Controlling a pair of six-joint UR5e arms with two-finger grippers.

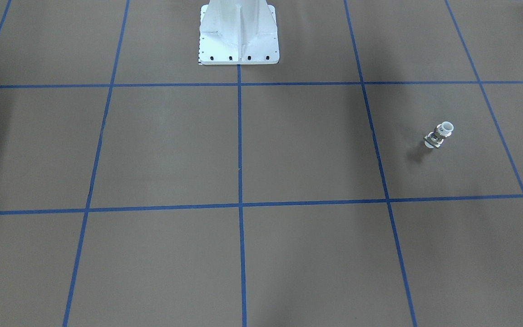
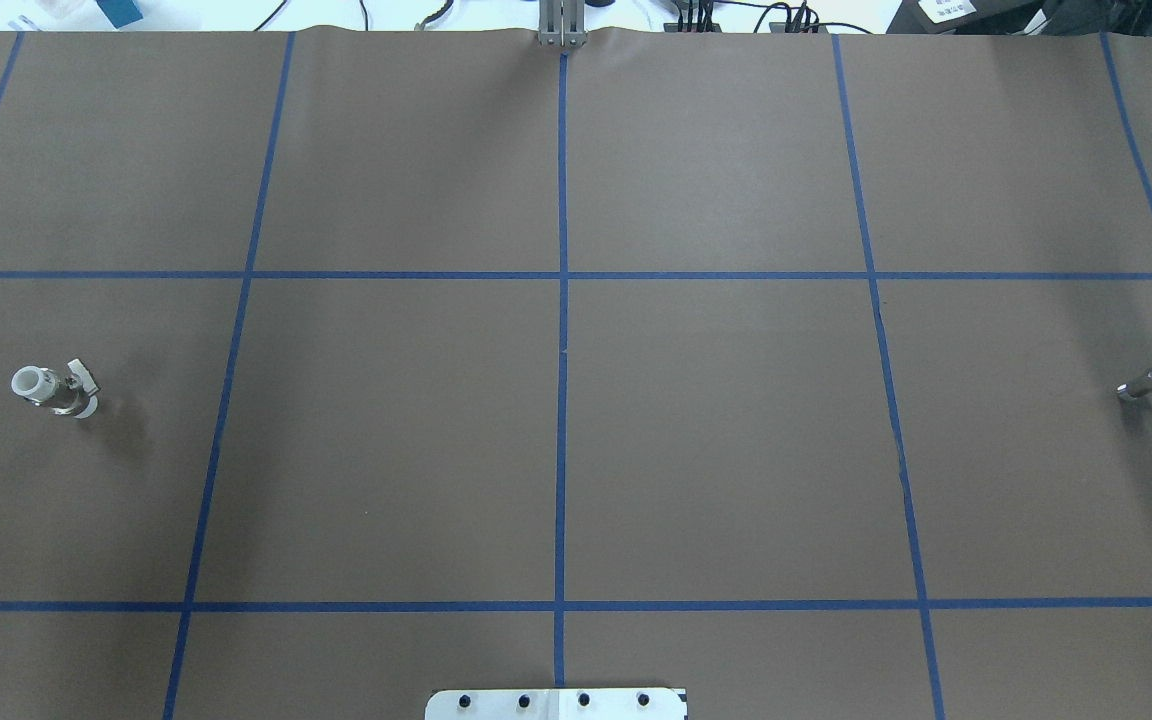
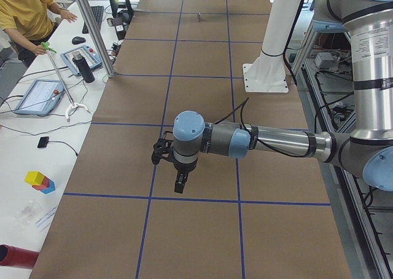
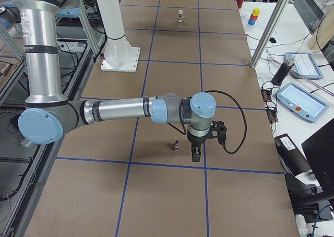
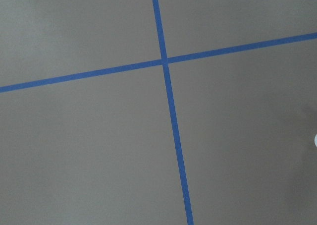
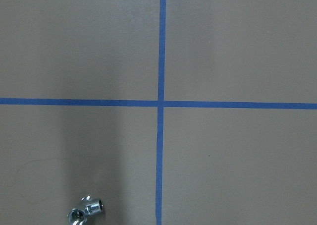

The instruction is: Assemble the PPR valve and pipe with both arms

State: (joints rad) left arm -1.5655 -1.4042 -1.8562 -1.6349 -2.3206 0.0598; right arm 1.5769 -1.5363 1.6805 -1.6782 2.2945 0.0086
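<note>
The PPR valve, white-ended with a metallic middle and a side lever, stands on the brown table at the robot's far left; it also shows in the front view and far off in the right side view. The silver pipe lies at the far right, also in the right wrist view. My right gripper hangs well above the table, over the pipe's area. My left gripper hangs high over the table; the valve is hidden in that view. I cannot tell whether either gripper is open or shut.
Blue tape lines divide the brown table into squares. The white bolted pedestal stands at the robot's side of the table. Operator gear and a seated person are beyond the table's far edge.
</note>
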